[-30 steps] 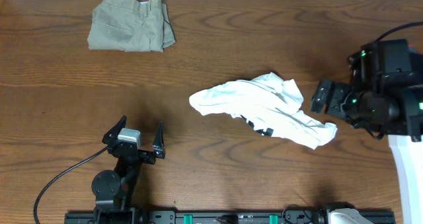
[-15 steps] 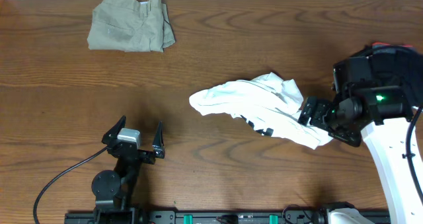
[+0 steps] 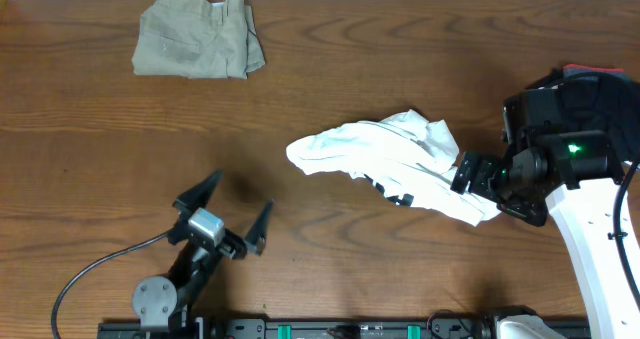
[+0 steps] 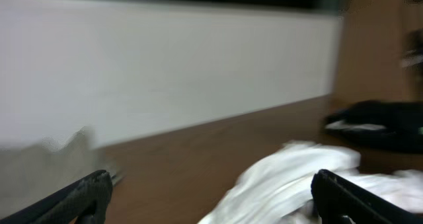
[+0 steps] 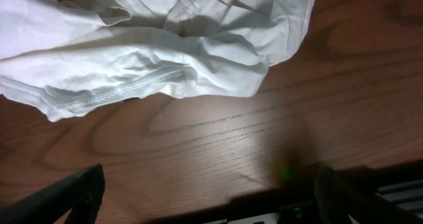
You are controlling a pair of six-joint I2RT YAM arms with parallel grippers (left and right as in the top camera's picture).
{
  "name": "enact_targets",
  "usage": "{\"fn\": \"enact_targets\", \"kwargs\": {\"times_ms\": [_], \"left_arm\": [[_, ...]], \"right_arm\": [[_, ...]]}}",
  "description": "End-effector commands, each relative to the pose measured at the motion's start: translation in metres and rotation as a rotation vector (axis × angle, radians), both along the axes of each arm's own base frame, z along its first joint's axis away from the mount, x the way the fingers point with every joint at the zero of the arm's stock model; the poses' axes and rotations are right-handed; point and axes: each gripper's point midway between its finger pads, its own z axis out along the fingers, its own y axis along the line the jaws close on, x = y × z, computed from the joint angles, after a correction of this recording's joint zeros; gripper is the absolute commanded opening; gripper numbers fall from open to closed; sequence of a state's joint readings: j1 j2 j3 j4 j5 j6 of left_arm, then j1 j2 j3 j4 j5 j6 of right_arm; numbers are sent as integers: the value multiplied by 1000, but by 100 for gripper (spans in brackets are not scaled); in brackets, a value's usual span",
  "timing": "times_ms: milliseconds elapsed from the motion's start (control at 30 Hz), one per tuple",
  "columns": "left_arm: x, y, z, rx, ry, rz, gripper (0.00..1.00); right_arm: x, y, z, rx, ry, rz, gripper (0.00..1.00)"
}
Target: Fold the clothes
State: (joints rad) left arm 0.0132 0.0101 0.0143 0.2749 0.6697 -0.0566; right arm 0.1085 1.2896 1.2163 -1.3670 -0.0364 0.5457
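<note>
The white T-shirt point(image 3: 385, 159) lies crumpled at mid-table, a bit of black print point(image 3: 402, 196) showing at its near edge. Khaki trousers point(image 3: 198, 47) lie folded at the far left. My right gripper point(image 3: 470, 173) is open at the shirt's right end, its jaws empty. The right wrist view shows the T-shirt point(image 5: 145, 45) beyond the gripper point(image 5: 211, 187), with bare wood between the fingers. My left gripper point(image 3: 243, 192) is open near the front edge, angled toward the shirt and well short of it. In the blurred left wrist view the T-shirt point(image 4: 291, 184) lies ahead of the open gripper point(image 4: 211, 183).
A black rail point(image 3: 340, 329) runs along the table's front edge, with a cable point(image 3: 90, 269) looping at the front left. The right arm's white link point(image 3: 590, 249) stands at the right edge. A pale wall point(image 4: 165, 72) rises behind the table.
The right gripper came down to the shirt's right end, then stayed put. The left gripper has just swung and tilted toward the shirt.
</note>
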Motion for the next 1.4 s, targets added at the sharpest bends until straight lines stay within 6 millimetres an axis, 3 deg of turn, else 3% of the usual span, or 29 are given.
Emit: {"fn": "enact_targets", "kwargs": {"times_ms": [0, 467, 633, 733, 800, 1000, 1100, 1267, 1367], "left_arm": [[-29, -26, 23, -59, 22, -216, 98], [-34, -15, 136, -115, 345, -114, 98], [-31, -28, 148, -202, 413, -235, 98], [-34, -38, 148, -235, 477, -321, 98], [-31, -38, 138, -243, 543, -313, 98], [-19, -9, 96, -219, 729, -4, 98], [-21, -6, 101, -176, 752, 48, 98], [-20, -18, 123, -89, 786, 32, 98], [-16, -28, 110, 10, 890, 49, 98]], "right_arm": [[1, -2, 0, 3, -2, -29, 99], [1, -2, 0, 4, -4, -29, 99], [0, -3, 0, -1, 0, -28, 99], [0, -3, 0, -3, 0, -29, 99], [1, -6, 0, -17, -3, -31, 99], [3, -12, 0, -32, -11, -52, 99], [7, -15, 1, -27, -25, -66, 99], [12, -14, 1, -17, -44, -75, 99], [12, -14, 2, -17, -46, -76, 99]]}}
